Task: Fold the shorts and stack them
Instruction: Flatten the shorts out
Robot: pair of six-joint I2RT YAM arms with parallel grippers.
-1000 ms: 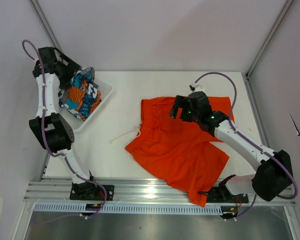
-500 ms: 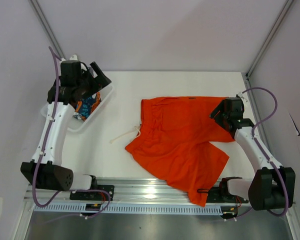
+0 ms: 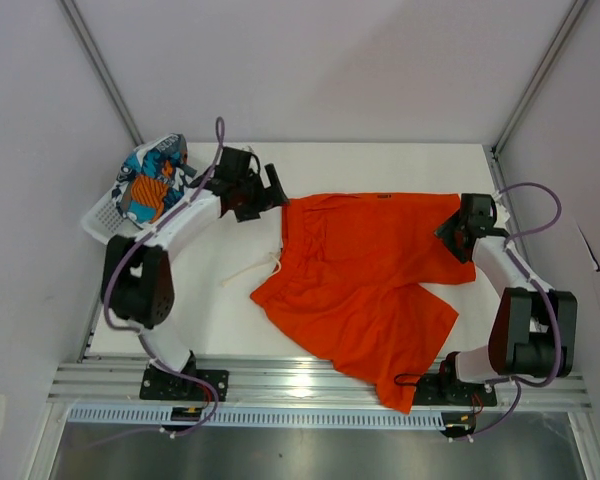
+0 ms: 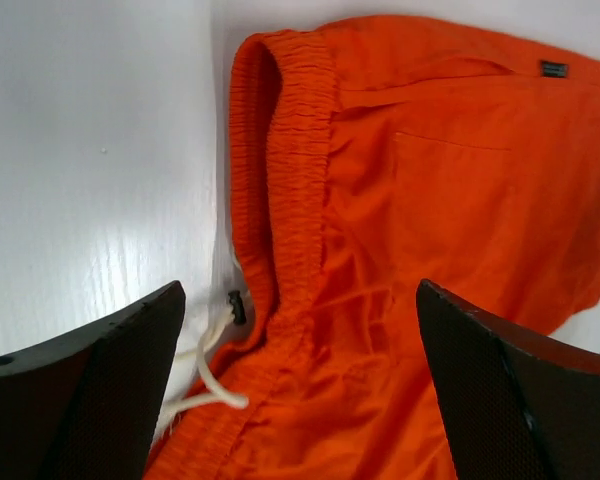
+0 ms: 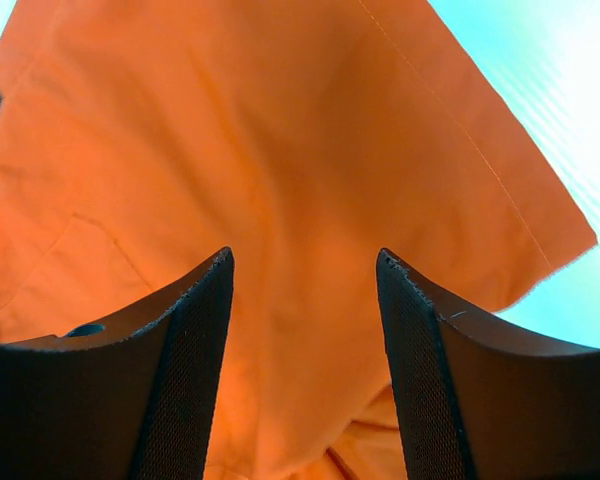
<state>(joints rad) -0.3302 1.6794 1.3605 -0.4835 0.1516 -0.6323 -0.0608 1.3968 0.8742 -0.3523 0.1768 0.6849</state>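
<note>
The orange shorts are laid open on the tabletop, from its middle toward the right edge, with the waistband turned toward the left and one leg reaching over the near edge. The patterned shorts are bundled in the white basket at the far left corner. The left fingers are spread wide above the far end of the waistband and nothing is held. The right fingers are parted more narrowly over the far right leg hem, and no pinch on the cloth is seen. The fabric is judged light, thin and limp. It will sag and crease once lifted, and it is unlikely to slip from a firm pinch. A hold is best taken at the gathered elastic waistband and at the stitched hem corner, where the cloth is thickest. The loose white drawstring should be avoided.
</note>
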